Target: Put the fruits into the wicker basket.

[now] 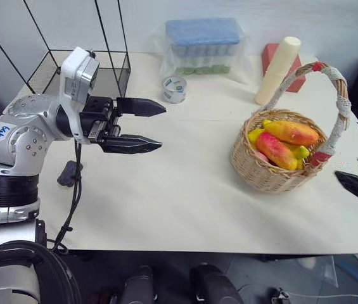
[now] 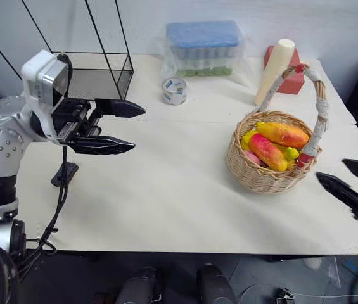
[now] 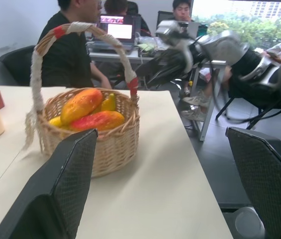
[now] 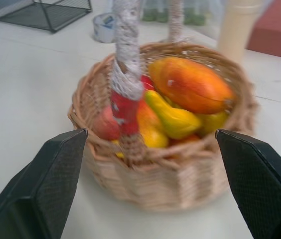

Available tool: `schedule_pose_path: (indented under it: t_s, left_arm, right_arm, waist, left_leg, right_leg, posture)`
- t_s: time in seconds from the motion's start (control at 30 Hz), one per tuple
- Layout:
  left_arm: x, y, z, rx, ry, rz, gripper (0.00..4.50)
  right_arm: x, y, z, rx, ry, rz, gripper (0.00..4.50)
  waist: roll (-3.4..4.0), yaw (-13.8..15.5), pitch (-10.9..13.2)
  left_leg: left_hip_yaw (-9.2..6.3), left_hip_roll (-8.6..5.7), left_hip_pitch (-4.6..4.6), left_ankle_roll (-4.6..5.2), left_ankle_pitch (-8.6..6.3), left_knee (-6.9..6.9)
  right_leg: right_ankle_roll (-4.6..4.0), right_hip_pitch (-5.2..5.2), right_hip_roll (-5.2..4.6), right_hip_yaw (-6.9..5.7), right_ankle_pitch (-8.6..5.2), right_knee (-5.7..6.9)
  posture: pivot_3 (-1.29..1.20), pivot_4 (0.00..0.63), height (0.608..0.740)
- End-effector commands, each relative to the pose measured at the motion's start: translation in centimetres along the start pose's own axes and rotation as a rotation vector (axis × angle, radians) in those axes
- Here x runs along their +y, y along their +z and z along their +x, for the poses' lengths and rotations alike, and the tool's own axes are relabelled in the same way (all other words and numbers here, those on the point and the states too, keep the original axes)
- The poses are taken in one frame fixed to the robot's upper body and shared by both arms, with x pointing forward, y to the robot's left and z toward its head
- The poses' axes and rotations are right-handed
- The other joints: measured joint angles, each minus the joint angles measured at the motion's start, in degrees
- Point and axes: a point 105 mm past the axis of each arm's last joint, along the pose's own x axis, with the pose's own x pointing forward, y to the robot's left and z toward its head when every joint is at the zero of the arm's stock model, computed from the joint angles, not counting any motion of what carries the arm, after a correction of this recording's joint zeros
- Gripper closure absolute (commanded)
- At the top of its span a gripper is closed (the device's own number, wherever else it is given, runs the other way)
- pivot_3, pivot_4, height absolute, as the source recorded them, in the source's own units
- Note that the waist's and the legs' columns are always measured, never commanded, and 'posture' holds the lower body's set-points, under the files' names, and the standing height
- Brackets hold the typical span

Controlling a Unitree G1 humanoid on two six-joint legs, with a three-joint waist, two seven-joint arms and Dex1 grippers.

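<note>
Left wrist: people seated at desks are seen behind the basket (image 3: 88,134).
Fruits (image 1: 283,142): piled in basket.
Grippers: left (image 1: 142,125) and right (image 2: 351,182) spread, empty.
Table (image 1: 179,190): white.

The white table (image 1: 185,196) carries the wicker basket (image 1: 264,174), tape roll (image 1: 173,89), cream cylinder (image 1: 279,61), wire bin (image 1: 83,71).

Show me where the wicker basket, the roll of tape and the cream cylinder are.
wicker basket (image 1: 258,168): left eye view, woven front wall.
roll of tape (image 1: 173,89): left eye view, outer side.
cream cylinder (image 2: 271,71): right eye view, middle of body.

Even, bright indoor light, soft shadows; the right wrist view is slightly blurred.
</note>
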Motion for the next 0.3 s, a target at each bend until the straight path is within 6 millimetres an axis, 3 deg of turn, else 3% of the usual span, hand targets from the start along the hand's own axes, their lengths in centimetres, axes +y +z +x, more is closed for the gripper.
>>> schedule_pose_path:
  t_s: [0.03,0.13,0.23,0.3]
  left_arm:
    - [0.2,0.7,-1.1,0.004,0.022,0.033,0.18]
    - [0.4,0.8,-1.5,-0.006,0.031,0.029,0.18]
    - [0.5,0.4,-1.6,-0.004,0.035,0.022,0.18]
    - [0.5,0.0,-1.5,0.004,0.038,0.022,0.18]
  right_arm:
    - [0.2,3.2,-5.4,-0.005,0.017,0.027,0.43]
    - [-0.3,3.6,-7.2,0.007,-0.029,0.042,0.43]
    - [-0.4,3.5,-7.2,-0.002,-0.042,0.049,0.43]
    - [-0.2,3.2,-6.9,0.0,-0.035,0.048,0.43]
  waist:
    - [0.04,0.1,0.0]
    - [-0.06,0.1,0.1]
    - [-0.1,-0.2,0.1]
    - [-0.1,-0.3,0.1]
  left_leg:
    - [0.03,-0.05,0.03,0.04,-0.02,-0.01]
    - [0.01,0.0,0.28,0.07,-0.07,-0.11]
    - [0.03,-0.01,0.98,0.2,-0.18,-0.57]
    - [0.04,-0.03,0.95,0.17,-0.16,-0.61]
  right_leg:
    - [0.01,0.01,-0.03,0.03,0.0,0.01]
    - [0.02,0.36,0.03,0.02,0.0,-0.25]
    - [0.05,1.13,0.02,0.03,0.02,-0.84]
    - [0.09,1.12,0.0,0.04,0.04,-0.93]
  posture:
    - [0.0,0.15,0.74]
    - [0.0,0.15,0.74]
    - [0.0,0.15,0.74]
    - [0.0,0.15,0.74]
